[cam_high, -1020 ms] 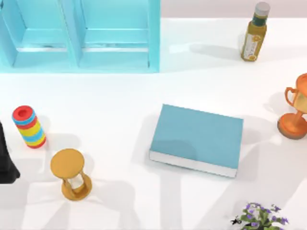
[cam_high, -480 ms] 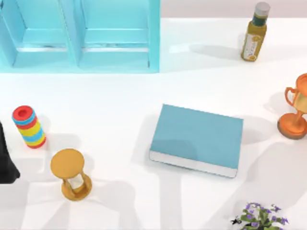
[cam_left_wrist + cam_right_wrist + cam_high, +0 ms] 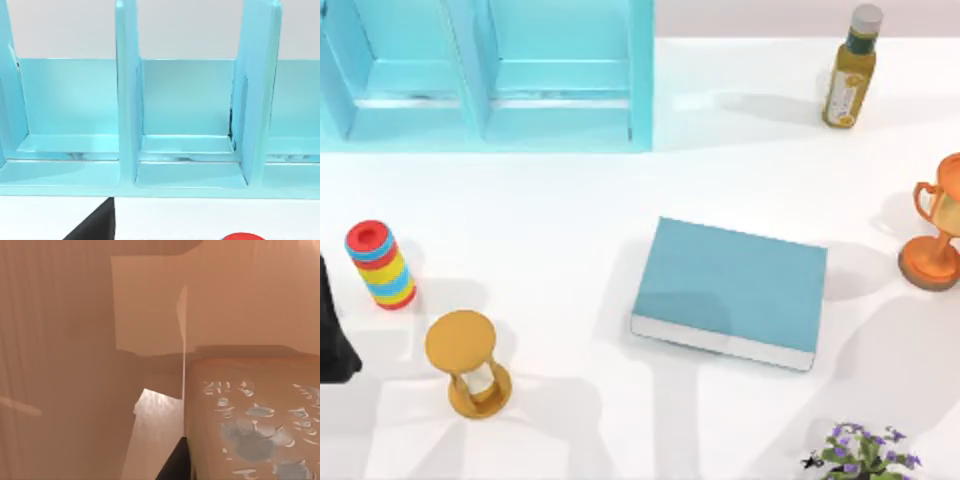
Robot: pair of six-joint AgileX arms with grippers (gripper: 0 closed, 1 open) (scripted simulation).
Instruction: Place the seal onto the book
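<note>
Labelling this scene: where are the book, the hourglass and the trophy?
book (image 3: 735, 280), top view, middle of teal cover.
hourglass (image 3: 460, 340), top view, round top cap.
trophy (image 3: 928, 262), top view, orange base.

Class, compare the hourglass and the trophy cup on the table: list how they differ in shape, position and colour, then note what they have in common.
The hourglass has flat round ends joined by posts; the trophy cup has a bowl with a side handle on a stem and round base. The hourglass stands near the table's left front; the trophy cup stands at the right edge, partly cut off. The hourglass is a duller orange-brown; the trophy cup is brighter orange. Both stand upright, apart from the book.
</note>
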